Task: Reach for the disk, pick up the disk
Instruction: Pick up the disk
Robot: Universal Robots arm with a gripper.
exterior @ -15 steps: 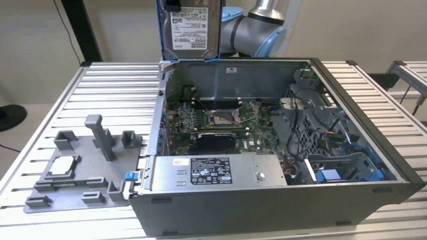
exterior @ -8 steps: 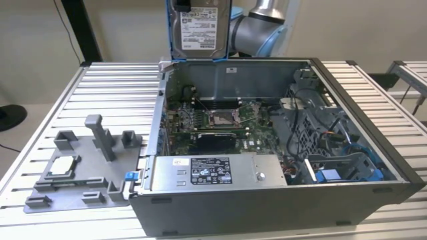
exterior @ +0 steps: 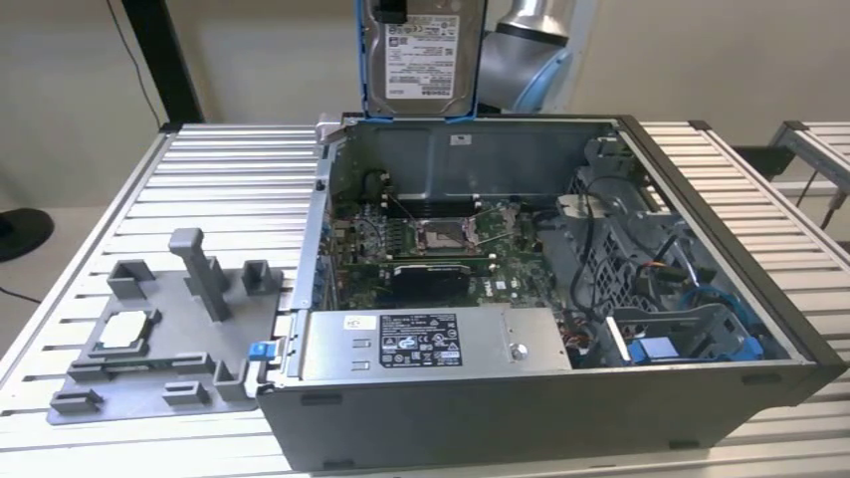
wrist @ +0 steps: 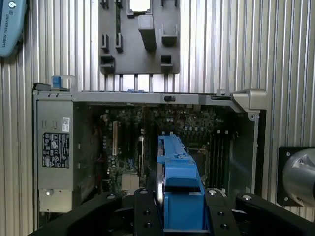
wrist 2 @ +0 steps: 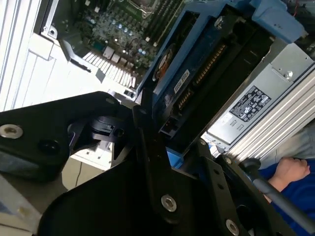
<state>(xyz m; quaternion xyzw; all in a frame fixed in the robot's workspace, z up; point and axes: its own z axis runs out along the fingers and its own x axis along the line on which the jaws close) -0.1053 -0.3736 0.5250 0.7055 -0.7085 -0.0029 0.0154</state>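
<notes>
The disk (exterior: 418, 60), a silver hard drive with a white label and a blue bracket along its edges, hangs upright in the air above the back wall of the open computer case (exterior: 531, 408). My gripper (wrist: 179, 219) is shut on it: in the first wrist view black fingers (wrist: 143, 211) press the blue-edged disk (wrist: 178, 177) from both sides. The second wrist view shows the disk's (wrist 2: 197, 73) dark underside and connector edge clamped between the black fingers (wrist 2: 150, 147), high over the motherboard (wrist 2: 118, 29).
Inside the case lie a motherboard (exterior: 439, 239), a power supply (exterior: 425, 344) and cables with a blue drive bay (exterior: 664, 344). A grey plastic stand (exterior: 166, 329) with upright posts sits on the slatted metal table (exterior: 226, 169). A person's hand (wrist 2: 290, 169) and blue sleeve appear beside the table.
</notes>
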